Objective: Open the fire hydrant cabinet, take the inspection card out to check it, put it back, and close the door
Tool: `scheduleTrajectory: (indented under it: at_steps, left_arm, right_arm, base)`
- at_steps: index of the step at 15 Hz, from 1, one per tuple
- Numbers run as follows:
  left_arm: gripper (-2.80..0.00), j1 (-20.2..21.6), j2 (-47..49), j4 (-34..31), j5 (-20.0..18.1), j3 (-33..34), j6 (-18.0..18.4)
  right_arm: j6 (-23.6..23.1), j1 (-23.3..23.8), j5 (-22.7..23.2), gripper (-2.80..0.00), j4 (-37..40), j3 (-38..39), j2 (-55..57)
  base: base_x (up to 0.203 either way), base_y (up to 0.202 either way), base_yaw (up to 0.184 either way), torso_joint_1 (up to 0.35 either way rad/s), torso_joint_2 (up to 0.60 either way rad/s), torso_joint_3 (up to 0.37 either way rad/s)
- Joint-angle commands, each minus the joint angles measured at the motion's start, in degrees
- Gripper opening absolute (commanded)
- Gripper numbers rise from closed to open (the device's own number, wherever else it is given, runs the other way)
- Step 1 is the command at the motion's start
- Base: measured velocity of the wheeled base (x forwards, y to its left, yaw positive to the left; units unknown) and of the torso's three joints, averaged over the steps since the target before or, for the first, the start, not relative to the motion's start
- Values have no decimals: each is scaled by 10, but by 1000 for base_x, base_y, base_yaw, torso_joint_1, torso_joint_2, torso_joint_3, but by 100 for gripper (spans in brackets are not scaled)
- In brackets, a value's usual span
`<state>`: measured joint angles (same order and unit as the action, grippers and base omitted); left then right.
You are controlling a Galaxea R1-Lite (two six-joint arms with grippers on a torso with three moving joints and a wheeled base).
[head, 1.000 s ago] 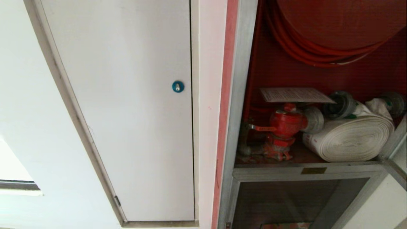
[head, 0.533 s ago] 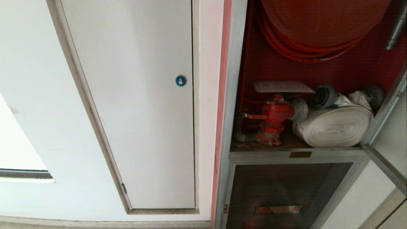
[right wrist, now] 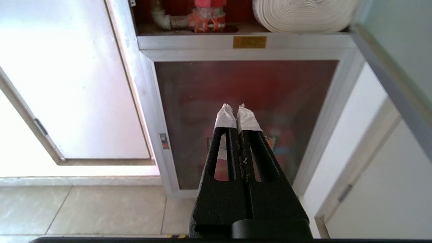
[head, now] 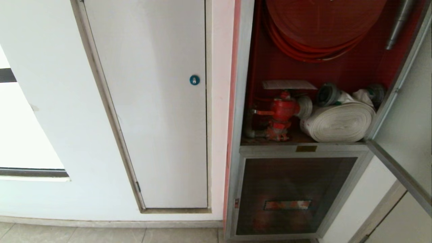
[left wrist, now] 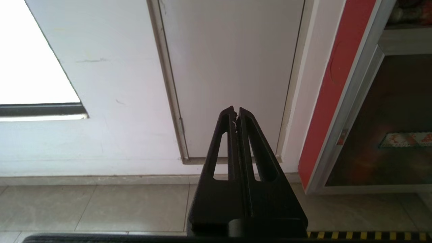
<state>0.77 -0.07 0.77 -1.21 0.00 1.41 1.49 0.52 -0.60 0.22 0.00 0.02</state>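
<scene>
Red cabinet interior (head: 357, 72): hose reel (head: 324, 23) cut off up top.

cabinet frame (head: 243, 101): brushed silver metal, dull sheen
lower panel (head: 293, 192): dark smoked glass, glossy
rolled hose (head: 337, 123): white woven cloth, matt
valve (head: 281, 109): red painted metal
white door (head: 162, 118): smooth, matt
floor (left wrist: 101, 206): glazed tiles

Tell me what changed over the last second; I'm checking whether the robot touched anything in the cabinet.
Only the head view shifted: the whole scene slid up and shrank, so the floor now shows; the camera moved, not the things. Nothing was taken or let go. The inspection card lies on the red valve beside the white rolled hose, the door open. The left gripper and right gripper have shut fingers.
</scene>
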Motion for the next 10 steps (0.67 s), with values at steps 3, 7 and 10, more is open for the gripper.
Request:
scheduleTrajectory:
  at_steps: [3, 7, 10]
  left_arm:
    - [-280, 0, 1, 0, 0, 4, 0]
    - [-280, 0, 1, 0, 0, 4, 0]
    - [-280, 0, 1, 0, 0, 4, 0]
  right_arm:
    - [0, 0, 0, -280, 0, 0, -1]
    - [0, 0, 0, -280, 0, 1, -1]
    - [0, 0, 0, -280, 0, 1, -1]
  base:
    - [-195, 0, 1, 0, 2, 0]
    - [-191, 0, 2, 3, 2, 4]
    - [-29, 0, 0, -2, -2, 3]
